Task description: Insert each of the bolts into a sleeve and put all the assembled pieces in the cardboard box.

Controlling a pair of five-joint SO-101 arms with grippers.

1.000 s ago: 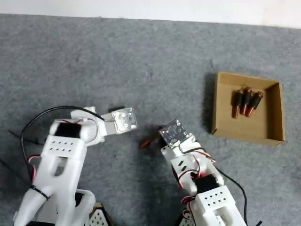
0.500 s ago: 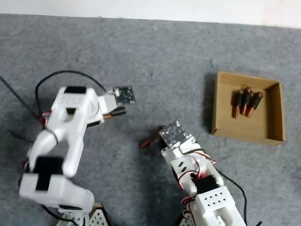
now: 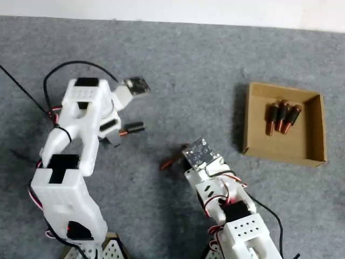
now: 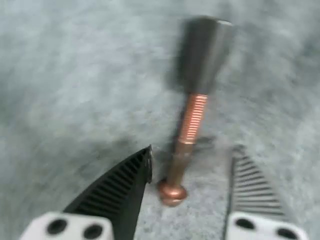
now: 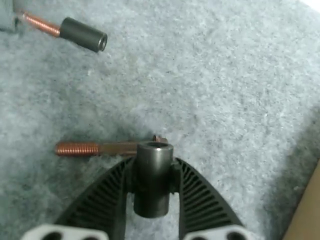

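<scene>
An assembled bolt and sleeve [image 3: 132,128] lies on the grey carpet, its copper head toward my left gripper [image 3: 114,136]. In the left wrist view that piece [image 4: 192,115] lies between the open fingers of the left gripper [image 4: 192,150], and neither finger touches it. My right gripper [image 5: 152,170] is shut on a black sleeve [image 5: 152,175], held upright. A loose copper bolt [image 5: 95,148] lies on the carpet just beyond it, also seen from above [image 3: 170,162]. The cardboard box [image 3: 318,129] at the right holds three assembled pieces [image 3: 282,117].
The right wrist view also shows the assembled piece [image 5: 67,31] farther off. A black cable [image 3: 64,73] loops over the left arm. The carpet ends at a pale wall strip [image 3: 172,11] at the back.
The left arm has reached farther out, its gripper sinking. The assembled piece has stayed on the carpet since half a second ago. The right arm has not moved.
</scene>
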